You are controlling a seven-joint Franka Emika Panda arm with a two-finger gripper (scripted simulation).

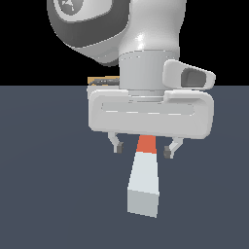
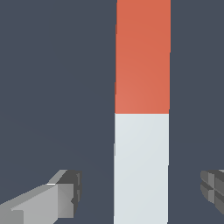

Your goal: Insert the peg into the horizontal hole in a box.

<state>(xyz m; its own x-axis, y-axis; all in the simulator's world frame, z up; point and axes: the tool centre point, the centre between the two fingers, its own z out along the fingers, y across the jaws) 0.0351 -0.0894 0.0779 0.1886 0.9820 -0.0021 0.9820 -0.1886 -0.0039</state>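
A flat slate-blue table [image 1: 48, 194] fills the lower scene under a black backdrop. At the exterior view's left, a sliver of the tan box [image 1: 99, 80] peeks from behind the arm; its hole is hidden. In the middle, the peg [image 1: 144, 181] lies on the table, its pale end nearest the camera and its red end under the hand [image 1: 143, 148]. The hand hangs above it, spread wide, one finger [image 2: 65, 192] on each side of the peg with clear gaps, holding nothing.
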